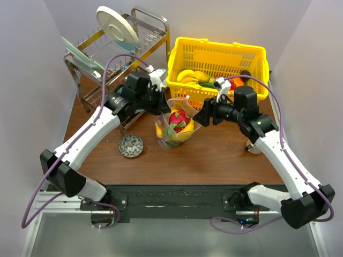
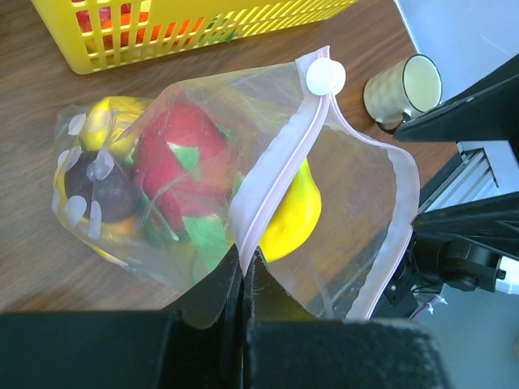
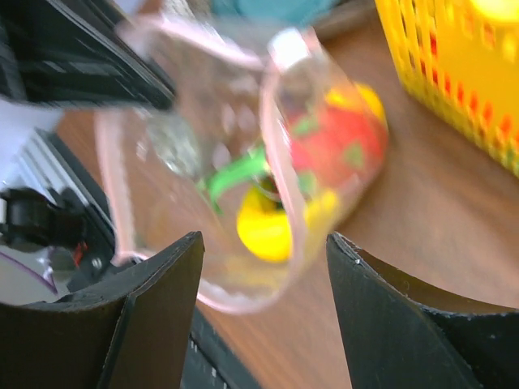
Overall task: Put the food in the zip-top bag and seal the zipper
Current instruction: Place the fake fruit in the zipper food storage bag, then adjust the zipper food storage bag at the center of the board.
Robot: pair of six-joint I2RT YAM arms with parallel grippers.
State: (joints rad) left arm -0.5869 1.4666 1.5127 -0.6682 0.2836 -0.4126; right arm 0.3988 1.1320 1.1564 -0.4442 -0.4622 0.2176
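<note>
At mid-table, the left gripper (image 2: 243, 261) is pinching the pink zipper strip (image 2: 276, 166) of the clear crinkly zip-top bag (image 2: 186, 162); the right gripper (image 3: 263, 247), fingers (image 3: 154, 312) gaping wide, is facing its open mouth.

Counted on the surface (image 1: 214, 155): one zip-top bag (image 1: 174, 127), one yellow basket (image 1: 214, 59), one dish rack (image 1: 102, 69) with at least three plates (image 1: 118, 28), one mug (image 2: 403, 87), one round patterned disc (image 1: 131, 145). Inside the bag, at least three food pieces: one red (image 2: 182, 154), one yellow (image 2: 292, 217), one dark purple (image 2: 101, 193); more in the basket, too hidden to count. Two arms, left (image 1: 96, 128) and right (image 1: 278, 150).
</note>
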